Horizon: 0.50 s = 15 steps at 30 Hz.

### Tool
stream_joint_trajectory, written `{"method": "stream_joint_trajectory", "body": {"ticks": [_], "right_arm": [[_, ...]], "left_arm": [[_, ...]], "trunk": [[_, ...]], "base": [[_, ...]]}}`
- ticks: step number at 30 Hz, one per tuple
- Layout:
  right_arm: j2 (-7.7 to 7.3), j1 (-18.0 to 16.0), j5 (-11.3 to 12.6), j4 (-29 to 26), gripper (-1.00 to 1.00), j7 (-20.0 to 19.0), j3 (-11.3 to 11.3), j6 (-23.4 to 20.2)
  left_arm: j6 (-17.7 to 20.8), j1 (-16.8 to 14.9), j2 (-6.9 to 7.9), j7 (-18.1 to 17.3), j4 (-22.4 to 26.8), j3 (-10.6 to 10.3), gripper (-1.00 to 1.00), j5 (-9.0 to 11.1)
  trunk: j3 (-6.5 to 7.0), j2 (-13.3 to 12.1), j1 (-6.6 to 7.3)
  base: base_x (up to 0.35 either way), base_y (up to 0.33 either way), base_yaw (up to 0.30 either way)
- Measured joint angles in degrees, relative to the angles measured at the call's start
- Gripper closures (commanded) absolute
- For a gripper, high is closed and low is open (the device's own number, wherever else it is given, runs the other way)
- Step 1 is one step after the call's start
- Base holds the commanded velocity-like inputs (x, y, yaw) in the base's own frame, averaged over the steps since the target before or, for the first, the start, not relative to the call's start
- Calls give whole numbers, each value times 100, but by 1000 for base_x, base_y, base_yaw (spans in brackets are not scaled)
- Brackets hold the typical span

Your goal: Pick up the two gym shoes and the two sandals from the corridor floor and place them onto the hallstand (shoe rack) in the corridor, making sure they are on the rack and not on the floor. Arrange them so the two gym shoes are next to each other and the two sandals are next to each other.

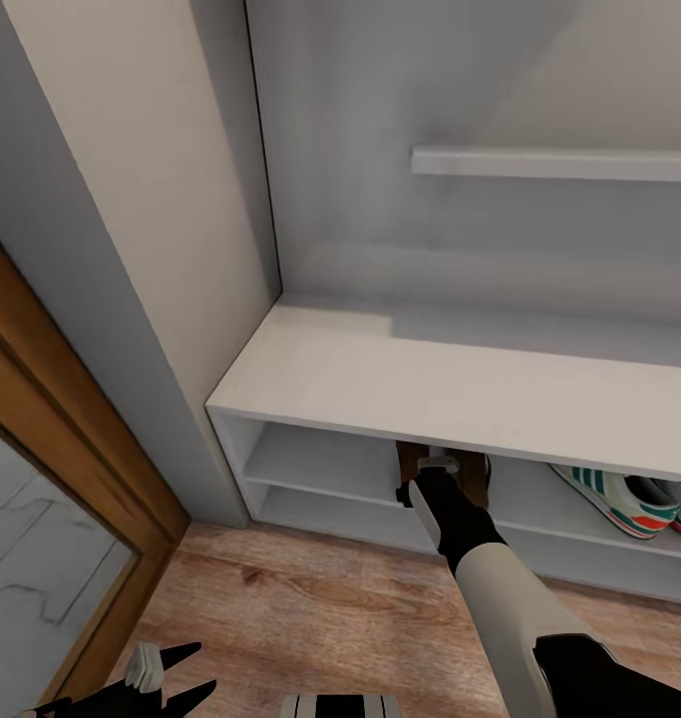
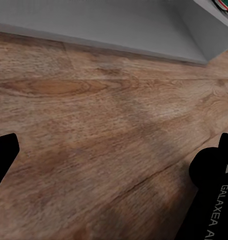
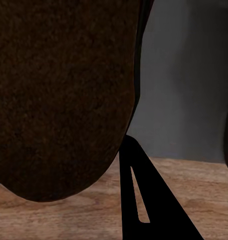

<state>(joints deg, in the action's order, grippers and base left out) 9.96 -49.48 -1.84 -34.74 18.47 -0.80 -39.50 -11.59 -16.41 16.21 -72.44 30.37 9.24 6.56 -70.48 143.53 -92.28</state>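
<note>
floor (image 1: pixel 310 598) of light brown wood planks lies nearest, and the left gripper (image 1: pixel 170 678) hangs low over it with its fingers spread and nothing between them, likely parked out of the way while the other arm works. further on, the right gripper (image 1: pixel 442 477) reaches into the shoe rack (image 1: pixel 400 384) at the upper shelf row, under the top board; it appears to be closed on a dark brown sandal (image 3: pixel 58 95), which fills much of the right wrist view just beside one black finger, probably held so to slide it onto the shelf. beyond, to the right on the same shelf, the two gym shoes (image 1: pixel 629 499) sit side by side. the second sandal i cannot place for certain.
</note>
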Motion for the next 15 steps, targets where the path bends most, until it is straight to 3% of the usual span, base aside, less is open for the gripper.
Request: {"method": "stream_joint_trajectory", "body": {"ticks": [15], "right_arm": [[0,0,-1,8,-100,2,8,0]], "left_arm": [[0,0,1,0,0,1,-100,0]], "trunk": [[0,0,0]], "base": [[0,0,0]]}}
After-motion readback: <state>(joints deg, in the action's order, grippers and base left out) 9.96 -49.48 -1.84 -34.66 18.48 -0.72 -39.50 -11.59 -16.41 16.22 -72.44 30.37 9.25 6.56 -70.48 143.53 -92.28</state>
